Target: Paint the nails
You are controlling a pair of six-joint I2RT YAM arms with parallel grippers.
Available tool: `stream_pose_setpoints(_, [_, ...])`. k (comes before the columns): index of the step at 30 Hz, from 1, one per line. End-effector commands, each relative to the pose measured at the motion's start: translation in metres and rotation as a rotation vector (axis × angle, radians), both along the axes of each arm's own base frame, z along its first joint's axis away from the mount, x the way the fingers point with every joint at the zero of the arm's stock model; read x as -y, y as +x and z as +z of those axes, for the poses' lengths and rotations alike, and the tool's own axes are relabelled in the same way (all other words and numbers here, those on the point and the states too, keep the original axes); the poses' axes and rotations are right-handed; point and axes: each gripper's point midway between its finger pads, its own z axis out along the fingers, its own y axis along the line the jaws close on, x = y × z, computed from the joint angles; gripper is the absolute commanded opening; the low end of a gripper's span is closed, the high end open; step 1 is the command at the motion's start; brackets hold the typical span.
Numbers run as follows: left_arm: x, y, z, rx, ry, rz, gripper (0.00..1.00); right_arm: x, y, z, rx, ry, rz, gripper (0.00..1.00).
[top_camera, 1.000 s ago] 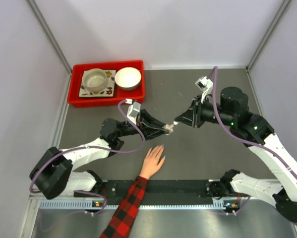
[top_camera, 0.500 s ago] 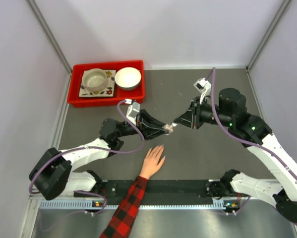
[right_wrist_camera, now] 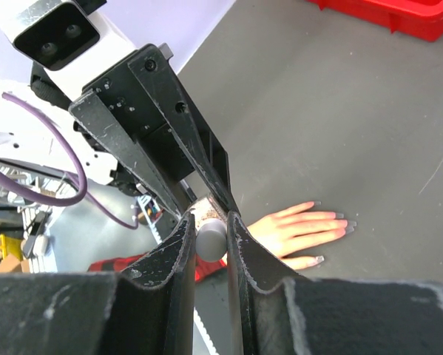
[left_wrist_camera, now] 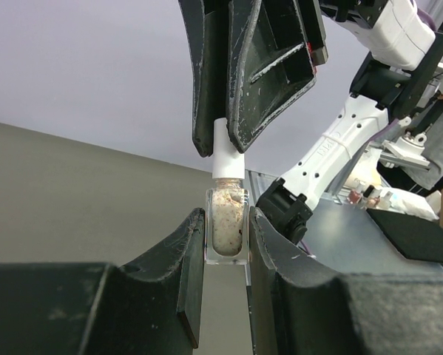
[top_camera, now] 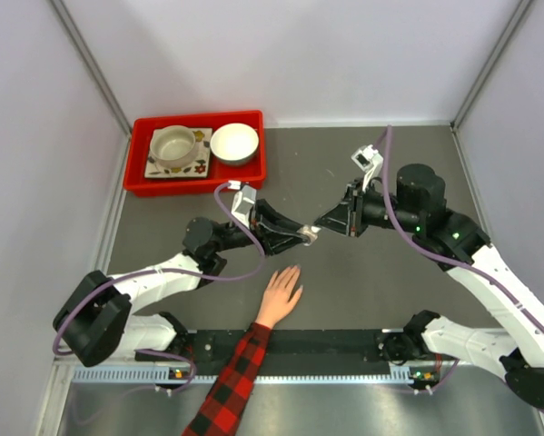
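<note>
The hand [top_camera: 281, 292] lies flat on the table [top_camera: 371, 282] just beyond the arm bases, with its plaid sleeve [top_camera: 231, 381] toward the near edge. The nails [right_wrist_camera: 340, 217] point away from the bases. Above and just beyond the hand, the left gripper [left_wrist_camera: 227, 240] is clenched on a small bottle [left_wrist_camera: 226, 222]. The right gripper [right_wrist_camera: 210, 238] grasps the bottle's white cap [left_wrist_camera: 226, 151]. At the far left, a red tray [top_camera: 137, 177] holds two bowls [top_camera: 234, 143].
</note>
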Motion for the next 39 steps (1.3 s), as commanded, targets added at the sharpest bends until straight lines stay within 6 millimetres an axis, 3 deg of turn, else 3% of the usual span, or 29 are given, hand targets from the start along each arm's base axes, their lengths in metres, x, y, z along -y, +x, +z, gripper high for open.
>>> stream_pose_setpoints(1, [-0.009, 0.001, 0.042, 0.076, -0.125, 0.058, 0.00, -0.004, -0.007, -0.001, -0.009, 0.025, 0.034, 0.00])
stream_pose_setpoints(11, [-0.010, -0.006, 0.048, 0.059, -0.173, 0.023, 0.00, -0.011, -0.015, -0.023, -0.056, -0.046, 0.087, 0.00])
stream_pose_setpoints(18, [-0.017, -0.002, 0.041, 0.035, -0.171, 0.089, 0.00, -0.013, -0.020, -0.017, -0.076, -0.049, 0.118, 0.07])
stream_pose_setpoints(23, [-0.033, 0.014, 0.042, 0.000, -0.226, 0.247, 0.00, -0.023, -0.003, -0.026, -0.221, 0.002, -0.017, 0.00])
stream_pose_setpoints(26, [-0.023, 0.012, 0.045, 0.102, -0.166, 0.237, 0.00, -0.030, 0.009, -0.037, -0.293, -0.026, -0.092, 0.00])
stream_pose_setpoints(27, [-0.013, 0.018, 0.024, 0.131, -0.058, 0.249, 0.00, -0.029, 0.009, -0.046, -0.330, -0.066, -0.106, 0.00])
stream_pose_setpoints(28, [-0.011, 0.018, 0.034, 0.182, -0.041, 0.264, 0.00, -0.030, 0.013, -0.041, -0.331, -0.078, -0.124, 0.00])
stream_pose_setpoints(30, [-0.004, 0.025, 0.009, 0.269, 0.115, 0.318, 0.00, -0.028, 0.022, -0.056, -0.383, -0.143, -0.190, 0.00])
stream_pose_setpoints(34, [-0.016, 0.048, 0.005, 0.405, 0.209, 0.486, 0.00, -0.028, 0.029, -0.058, -0.489, -0.199, -0.267, 0.00])
stream_pose_setpoints(39, [-0.028, 0.071, 0.009, 0.506, 0.206, 0.673, 0.00, -0.041, 0.035, -0.063, -0.669, -0.119, -0.379, 0.00])
